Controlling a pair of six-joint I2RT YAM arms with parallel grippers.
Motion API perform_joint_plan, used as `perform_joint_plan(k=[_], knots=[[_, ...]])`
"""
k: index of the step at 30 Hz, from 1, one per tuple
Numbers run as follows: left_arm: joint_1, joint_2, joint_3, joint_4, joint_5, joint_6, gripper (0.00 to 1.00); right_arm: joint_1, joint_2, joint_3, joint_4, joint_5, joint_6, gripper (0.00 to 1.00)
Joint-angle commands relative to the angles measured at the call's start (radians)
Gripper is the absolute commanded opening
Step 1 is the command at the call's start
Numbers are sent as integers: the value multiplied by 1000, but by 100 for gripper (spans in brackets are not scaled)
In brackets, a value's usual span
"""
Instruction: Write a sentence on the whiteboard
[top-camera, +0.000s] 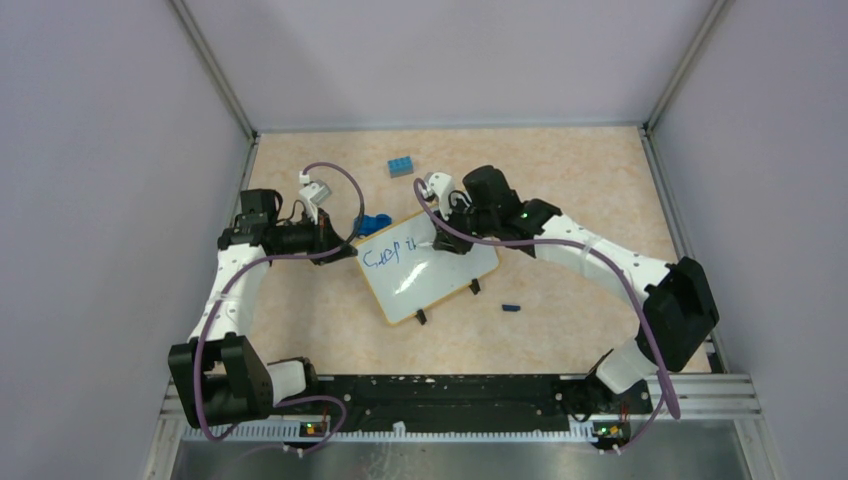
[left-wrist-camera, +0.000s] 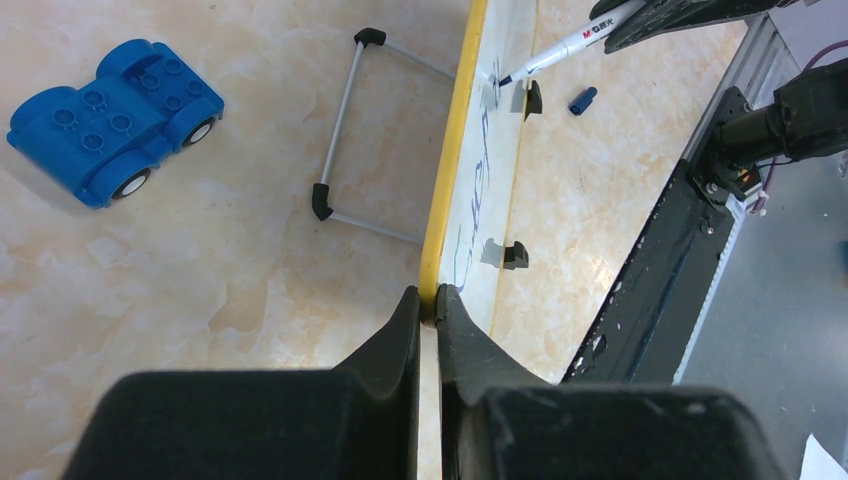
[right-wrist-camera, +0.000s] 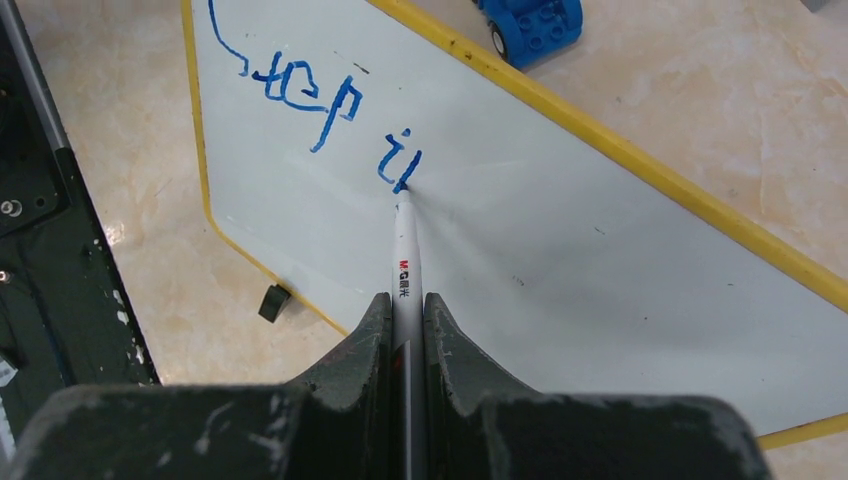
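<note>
1. Loc: whiteboard (top-camera: 425, 270) lies skewed mid worktop (top-camera: 580, 170), between both arms, clip feet on near edge. Flat or slightly propped: can't tell.
2. L claw (left-wrist-camera: 428, 295) is closed on the board's yellow rim, pinching the edge. Looks like a steadying hold.
3. R claw (right-wrist-camera: 405, 300) is closed on a white marker (right-wrist-camera: 404, 245), barrel between the jaws, tip touching the board.
4. The sentence (right-wrist-camera: 320, 100): blue scrawl, one word-like group plus start of a 2nd. Legible enough to read the first as roughly "Step". Tip sits at end of last stroke.
5. Step, my read: mid-writing, early on. Most of the surface past the tip is blank.
6. Next move prob. needs light, even tip pressure and small strokes carrying on along the line. L grip must stay firm so the board doesn't slide.
7. Nearby: blue toy car (left-wrist-camera: 110, 120) just beyond far edge, blue brick (top-camera: 401, 166) farther back, dark cap (top-camera: 511, 307) near the feet. None in pen's path.
</note>
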Motion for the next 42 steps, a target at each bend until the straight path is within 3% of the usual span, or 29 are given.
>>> perform_joint_plan(k=[1,32,42], knots=[[-11,-14,-22,-8,-20,21,0,-17,13,68,50,30,-2,0],[-11,-9,-23,-5,-24,22,0,-39,-35,-22,18,-24,-22,0],[-11,-12,-22,-5,-22,17,0,-36,-82,16,16,-44,-11,0]])
